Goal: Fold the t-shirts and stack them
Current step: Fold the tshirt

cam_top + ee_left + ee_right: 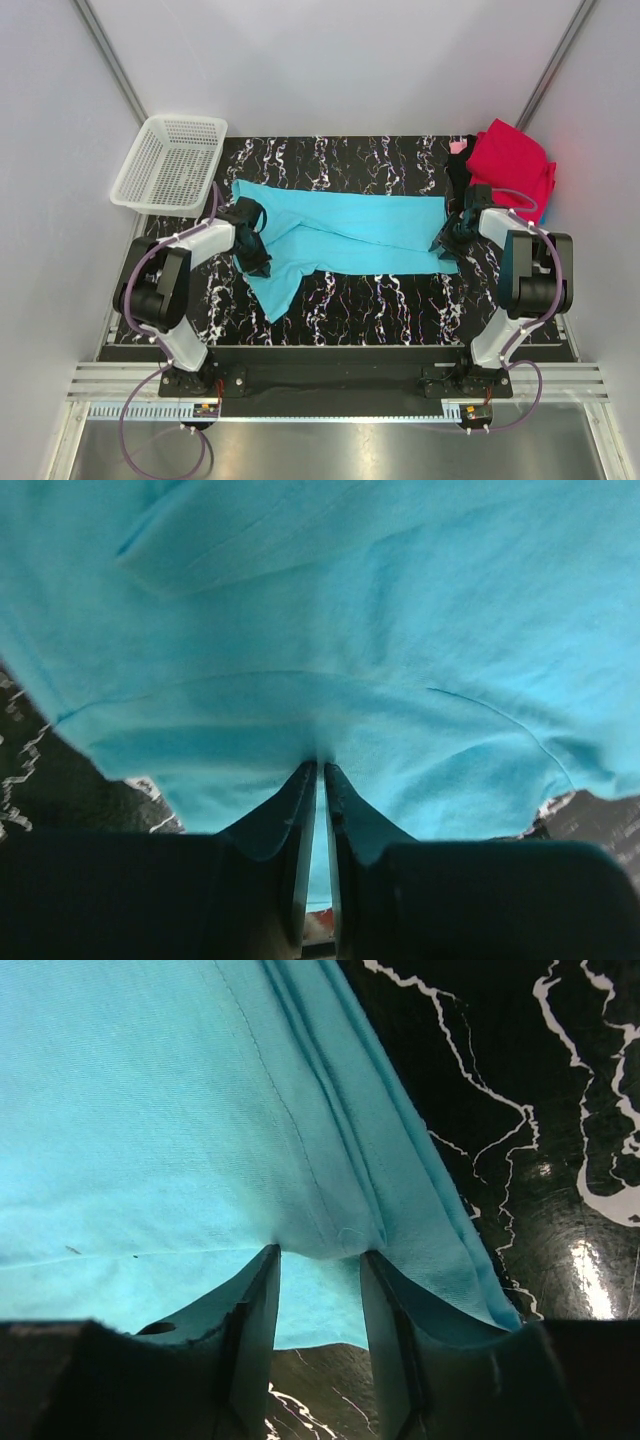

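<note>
The left gripper (320, 765) is shut on top of the left end of the turquoise t-shirt (350, 232), which is lying stretched across the middle of the table (380, 300), while the right gripper (320, 1255) is part open at its right hem. If the arms pinch it and pull unevenly, either thin pinch is likely slipping, leaving a crooked fold.

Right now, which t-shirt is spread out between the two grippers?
The turquoise t-shirt, stretched out with the left gripper and right gripper at its ends; the red t-shirt lies bunched in the far right corner.
</note>
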